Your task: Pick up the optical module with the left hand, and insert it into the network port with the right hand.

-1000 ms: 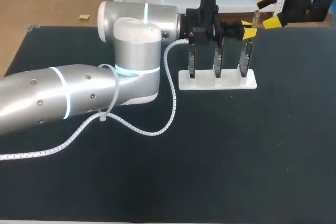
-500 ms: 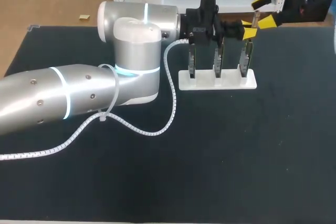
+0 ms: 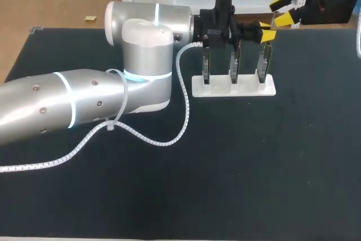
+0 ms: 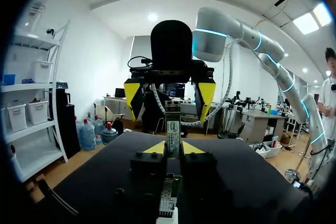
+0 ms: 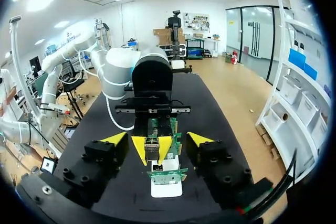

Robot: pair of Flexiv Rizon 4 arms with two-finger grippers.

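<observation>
1. The left gripper point(image 4: 173, 149) is pinched on the optical module point(image 4: 172, 127). Its yellow tips press the lower part from two sides, and the module stands upright with its upper length free above them.
2. The module hangs at the far side of the table point(image 3: 254, 167), over the right end of the white stand point(image 3: 234, 88). It is just above the rightmost of three upright circuit boards point(image 3: 233, 63).
3. The right gripper point(image 3: 284, 11) is spread wide and empty. It sits just to the far right of the module, with its fingers aimed at it and clear of it.
4. The step in hand looks like the handover, with pick-up done and insertion not begun.
5. To do it well, bring the right fingers squarely around the free upper part, centred so that both pads meet the flat sides together.
6. Keep those fingers off the left tips, or the grasp may be shallow and skewed.
7. Close the right gripper fully before the left lets go, since a loose exchange would tilt or drop the module onto the boards.
8. Hold the module's long axis straight. The network port cannot be made out here, and it likely allows little slant.
</observation>
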